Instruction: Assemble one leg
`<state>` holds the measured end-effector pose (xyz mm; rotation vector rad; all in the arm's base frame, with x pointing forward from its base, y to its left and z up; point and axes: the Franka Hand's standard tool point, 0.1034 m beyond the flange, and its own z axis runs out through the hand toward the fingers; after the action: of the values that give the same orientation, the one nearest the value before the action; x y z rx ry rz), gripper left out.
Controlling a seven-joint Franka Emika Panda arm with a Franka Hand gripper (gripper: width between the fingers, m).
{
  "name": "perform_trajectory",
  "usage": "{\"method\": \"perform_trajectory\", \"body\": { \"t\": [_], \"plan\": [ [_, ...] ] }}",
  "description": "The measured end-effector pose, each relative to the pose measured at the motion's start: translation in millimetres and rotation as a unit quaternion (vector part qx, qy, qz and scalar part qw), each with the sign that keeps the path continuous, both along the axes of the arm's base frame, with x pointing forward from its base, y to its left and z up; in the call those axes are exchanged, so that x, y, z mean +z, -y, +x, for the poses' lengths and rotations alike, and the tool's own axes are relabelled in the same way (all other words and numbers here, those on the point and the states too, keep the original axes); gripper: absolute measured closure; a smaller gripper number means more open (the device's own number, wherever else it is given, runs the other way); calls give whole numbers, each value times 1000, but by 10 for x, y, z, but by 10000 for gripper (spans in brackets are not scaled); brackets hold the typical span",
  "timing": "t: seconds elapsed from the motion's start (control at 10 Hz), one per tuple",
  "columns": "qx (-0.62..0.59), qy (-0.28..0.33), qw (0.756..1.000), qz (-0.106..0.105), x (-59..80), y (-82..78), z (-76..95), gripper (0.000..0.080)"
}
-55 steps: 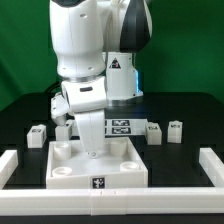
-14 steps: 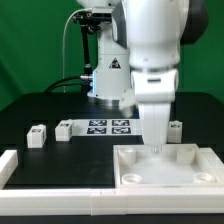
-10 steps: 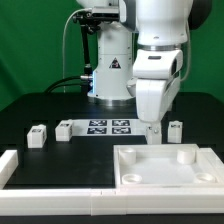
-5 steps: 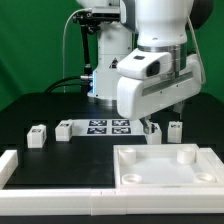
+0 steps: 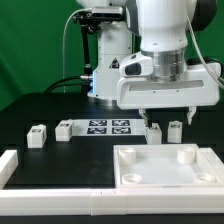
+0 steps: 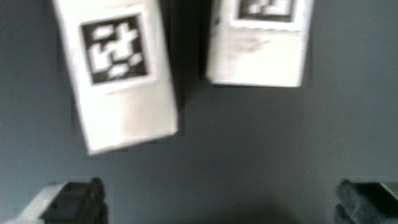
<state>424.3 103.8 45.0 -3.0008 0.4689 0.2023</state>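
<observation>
Two legs, small white pegs with square tags, stand on the black table at the exterior view's right: one (image 5: 155, 132) and another (image 5: 176, 130). My gripper (image 5: 168, 117) hovers just above them, open and empty. In the wrist view both legs lie at the top, beyond the open fingers, one (image 6: 125, 75) larger and tilted, the other (image 6: 263, 45) beside it. The gripper (image 6: 221, 205) has dark fingertips (image 6: 71, 203) spread wide apart with nothing between them. Two more legs sit at the exterior view's left, one (image 5: 38, 136) and one (image 5: 64, 130).
The large white square tabletop with corner sockets (image 5: 168, 178) lies in front at the right. The marker board (image 5: 108, 126) lies mid-table. A white rail (image 5: 12, 165) borders the left and front. The robot base stands behind.
The gripper has let go of the tabletop, risen, moved back toward the two right legs and turned its wrist. The tabletop stays at the front right.
</observation>
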Motion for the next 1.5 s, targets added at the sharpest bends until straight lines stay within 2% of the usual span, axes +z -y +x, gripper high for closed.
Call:
{"method": "perform_trajectory", "body": {
  "t": [0.2,0.5,0.8,0.9,1.0,1.1,1.2,1.4,1.5],
  "plan": [
    [-71,-13,997,-3,-26,-113,-84,151],
    [-53,-26,998,1,-29,-105,-105,151],
    [-32,-112,993,21,-54,-98,-214,151],
    [-22,-158,987,27,-43,-126,-325,151],
    [-17,-204,978,42,-21,-142,-370,151],
    [-16,-229,972,48,-38,-149,-380,151],
    [0,-265,962,60,-27,-156,-462,151],
    [41,-337,934,107,-34,-177,-533,151],
    [47,-381,915,123,-66,-194,-557,151]
  ]
}}
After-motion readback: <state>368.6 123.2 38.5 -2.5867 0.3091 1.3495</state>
